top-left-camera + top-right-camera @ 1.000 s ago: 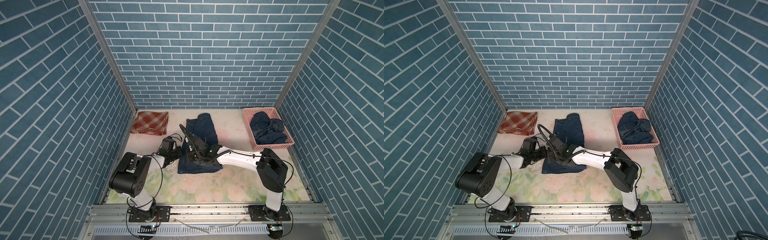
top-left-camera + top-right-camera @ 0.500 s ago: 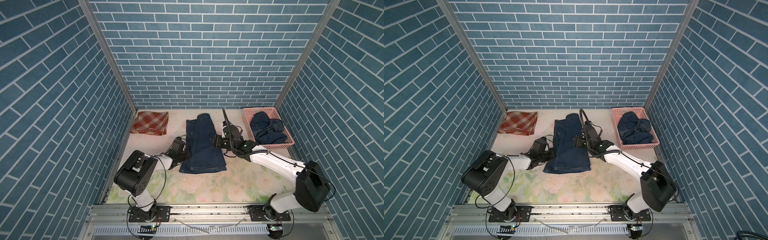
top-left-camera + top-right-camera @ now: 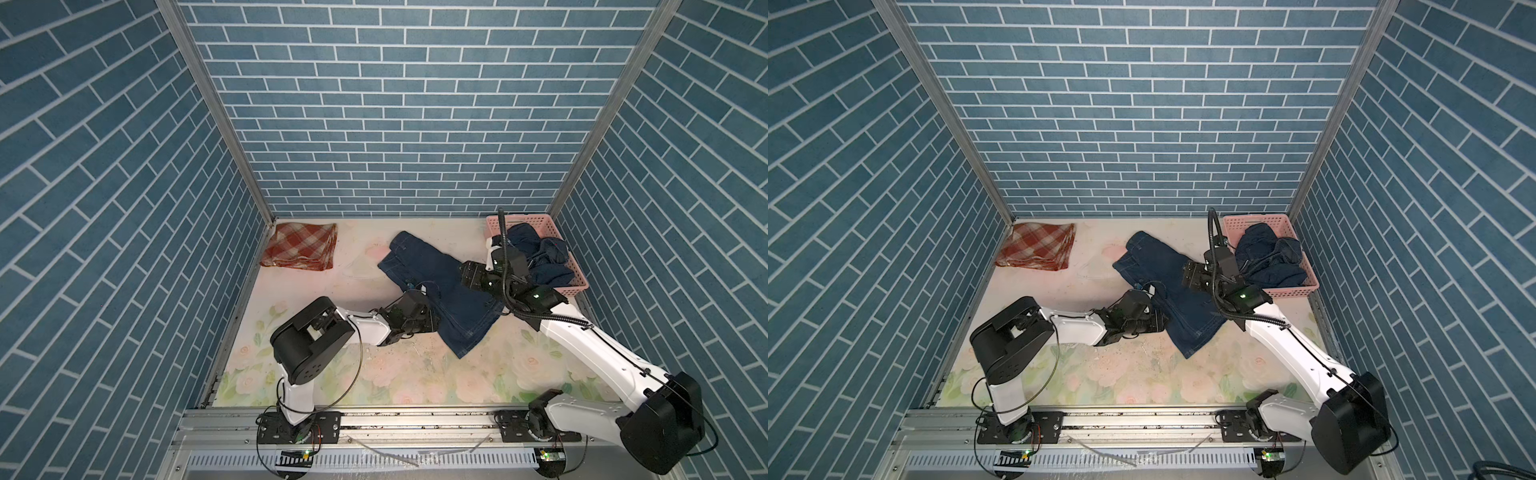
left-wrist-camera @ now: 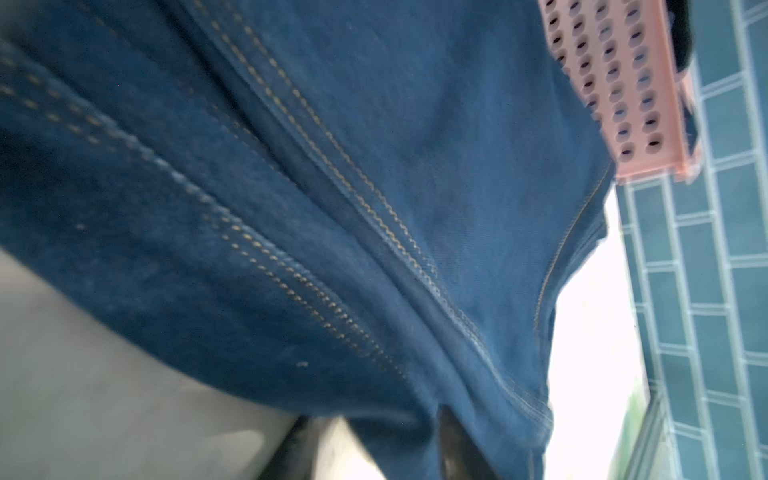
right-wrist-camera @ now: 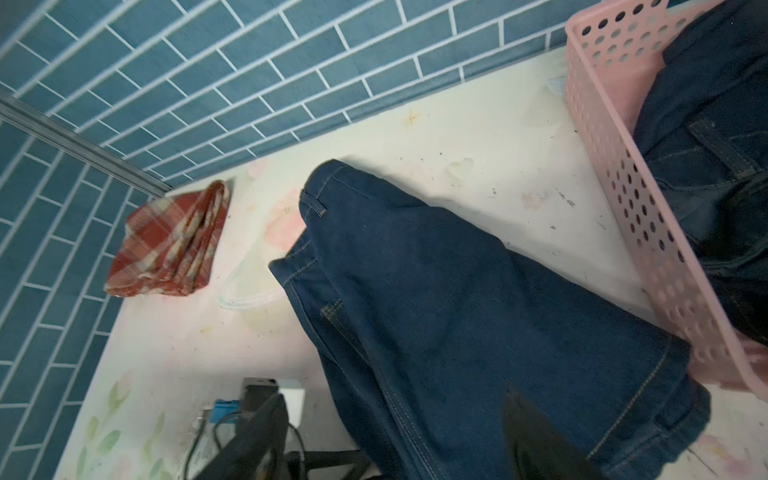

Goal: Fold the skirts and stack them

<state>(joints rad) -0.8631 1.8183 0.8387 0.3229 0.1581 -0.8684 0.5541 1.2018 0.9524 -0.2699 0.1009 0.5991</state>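
In both top views we see the plaid skirt [image 3: 300, 246] folded into a neat square at the upper left of the tabletop [image 3: 374, 374], tucked into the corner of the tiled walls and well apart from both arms. The spread denim skirt [image 3: 436, 270] lies slantwise across the middle, its waistband toward the back wall and its hem toward the lower right. The left claw [image 3: 431, 322] sits at this skirt's near-left edge, and the black wrist hides where they meet. In the left wrist view the denim fills over half the frame, blurred, with two dark finger shapes cut off at the bottom edge. They stand apart with the cloth's edge between them, so we read this claw as open and gripping nothing, though the blur makes that hard to judge. The right claw [image 3: 463, 276] hovers over the skirt's right side, and in the right wrist view [image 5: 392, 399] its jaws stand wide apart above the cloth, empty. The pink basket [image 3: 536, 220] sits at the right of the tabletop, holding the crumpled denim skirt [image 3: 540, 257]. The right arm and its cable cover the basket's left wall from above, and the right wrist view cuts the basket off at the frame's right edge. There the spread skirt's hem lies against the basket's wall.
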